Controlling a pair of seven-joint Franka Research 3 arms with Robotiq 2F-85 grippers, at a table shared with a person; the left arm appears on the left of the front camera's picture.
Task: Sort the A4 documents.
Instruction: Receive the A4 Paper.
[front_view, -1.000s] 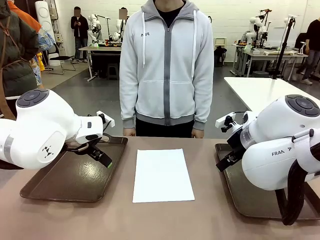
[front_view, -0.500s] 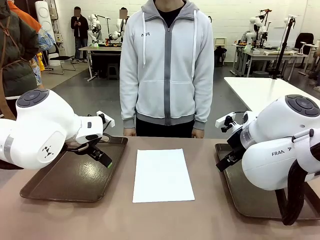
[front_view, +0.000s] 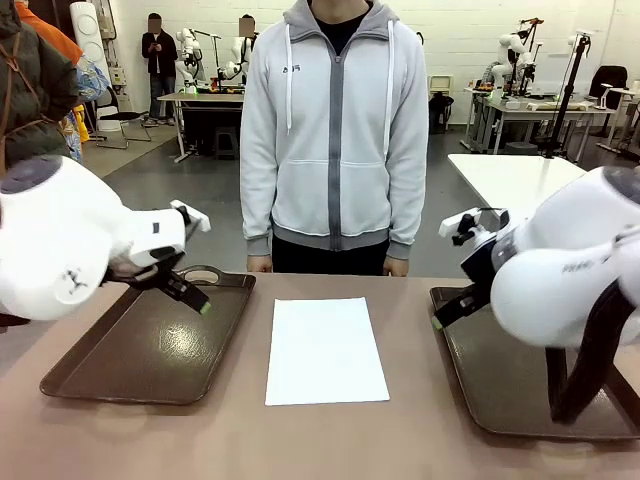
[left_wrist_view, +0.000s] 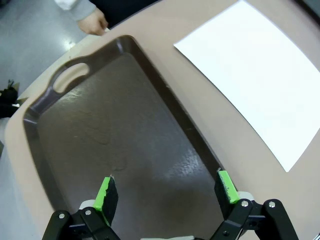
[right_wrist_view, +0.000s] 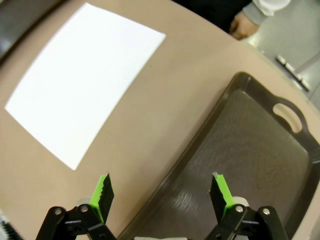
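One A4 document, a blank white sheet, lies flat on the table between two dark brown trays; it also appears as the A4 document and the A4 document. My left gripper hangs open over the left tray. In its wrist view the left gripper holds nothing, and the left tray lies bare below it. My right gripper is open above the inner edge of the right tray. Nothing sits between the green pads of the right gripper, which hang well above the rim of the right tray.
A person in a grey zip hoodie stands at the far side, hands resting at the table edge. Each tray has a handle cut-out at its far end. Bare tabletop lies in front of the sheet.
Both arms have lifted a little, and their grippers stand slightly higher over the trays. The sheet and the person have not moved.
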